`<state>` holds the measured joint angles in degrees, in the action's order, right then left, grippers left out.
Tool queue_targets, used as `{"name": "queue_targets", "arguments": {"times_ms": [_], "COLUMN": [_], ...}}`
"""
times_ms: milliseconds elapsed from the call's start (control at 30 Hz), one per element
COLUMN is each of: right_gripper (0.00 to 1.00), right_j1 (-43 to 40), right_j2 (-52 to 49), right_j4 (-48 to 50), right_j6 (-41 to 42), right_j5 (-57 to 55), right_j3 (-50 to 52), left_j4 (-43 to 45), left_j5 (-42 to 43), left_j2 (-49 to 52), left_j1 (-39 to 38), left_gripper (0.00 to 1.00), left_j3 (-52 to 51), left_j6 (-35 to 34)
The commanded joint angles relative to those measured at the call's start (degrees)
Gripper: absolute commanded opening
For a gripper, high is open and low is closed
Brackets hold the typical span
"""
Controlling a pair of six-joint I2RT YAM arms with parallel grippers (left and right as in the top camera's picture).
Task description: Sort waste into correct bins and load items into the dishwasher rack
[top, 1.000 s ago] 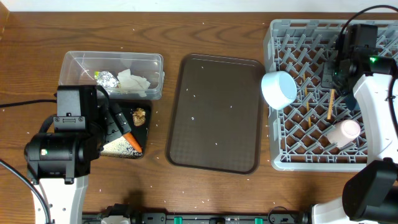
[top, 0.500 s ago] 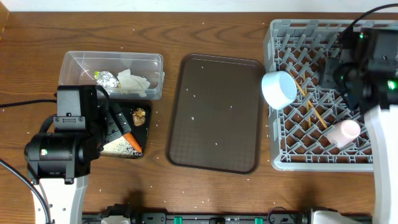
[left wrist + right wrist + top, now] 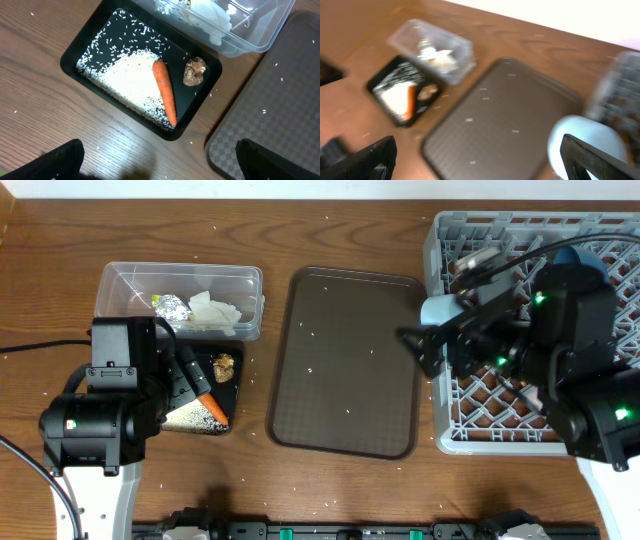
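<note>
The shallow black tray (image 3: 75, 57) holds an orange carrot (image 3: 165, 92), a brown food lump (image 3: 194, 71) and white rice (image 3: 127, 80). Behind it, the clear tub (image 3: 255, 35) contains crumpled tissue (image 3: 215, 310) and a shiny wrapper (image 3: 170, 307). My left gripper (image 3: 165, 170) hangs open and empty over the black tray. My right gripper (image 3: 480, 167) is open and empty, above the left rim of the grey rack (image 3: 437, 240), facing the brown tray. A white bowl (image 3: 585, 145) leans at that rim. The right arm hides the chopsticks and cups.
The dark brown serving tray (image 3: 345, 360) lies between the bins and the rack, with a few rice grains on it. Grains are also scattered over the wooden table (image 3: 330, 480). My left arm (image 3: 100, 420) covers the front left; the right wrist view is blurred.
The right gripper opened, and its arm swung from the rack's far right side across to the rack's left edge. One chopstick came to lie slanted in the rack. The left arm did not move.
</note>
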<state>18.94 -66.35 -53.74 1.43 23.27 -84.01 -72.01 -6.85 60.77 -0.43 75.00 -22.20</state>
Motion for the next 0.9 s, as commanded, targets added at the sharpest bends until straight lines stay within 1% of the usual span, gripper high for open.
{"name": "queue_targets", "arguments": {"times_ms": [0,67,167,367,500,567,633,767,867], "right_gripper": [0.99,0.99,0.99,0.99,0.99,0.99,0.99,0.99,0.99], "right_j1": [2.3,2.1,0.9,-0.2,-1.7,-4.3,-6.8,-10.1,-11.7], "right_j2": [0.3,0.7,1.9,8.6,14.1,17.4,20.2,27.3,33.1], "right_j4": [-0.9,-3.3,-4.6,-8.1,-7.7,-5.3,-2.4,4.7,12.2], "right_j6": [0.2,-1.3,-1.3,-1.8,-6.4,-8.8,-8.8,-8.8,-8.8], "right_j5": [4.3,-1.5,-6.7,-22.0,-29.2,-29.5,-29.2,-27.3,-27.3], "right_j3": [-0.9,-0.9,-0.9,-0.8,0.8,3.7,7.4,18.1,26.8], "left_j4": [-0.2,-0.2,-0.2,-0.2,-0.2,-0.2,-0.2,-0.2,-0.2], "left_j5": [-0.9,-0.9,-0.9,-0.9,-0.9,-0.9,-0.9,-0.9,-0.9], "left_j2": [0.2,0.2,0.2,0.2,0.2,0.2,0.2,0.2,0.2], "left_j1": [0.3,0.3,0.3,0.3,0.3,0.3,0.3,0.3,0.3], "left_gripper": [0.98,0.98,0.98,0.98,0.98,0.98,0.98,0.98,0.98], "left_j3": [0.2,0.2,0.2,0.2,0.2,0.2,0.2,0.2,0.2], "left_j6": [0.8,0.8,0.8,0.8,0.8,0.7,0.8,0.8,0.8]}}
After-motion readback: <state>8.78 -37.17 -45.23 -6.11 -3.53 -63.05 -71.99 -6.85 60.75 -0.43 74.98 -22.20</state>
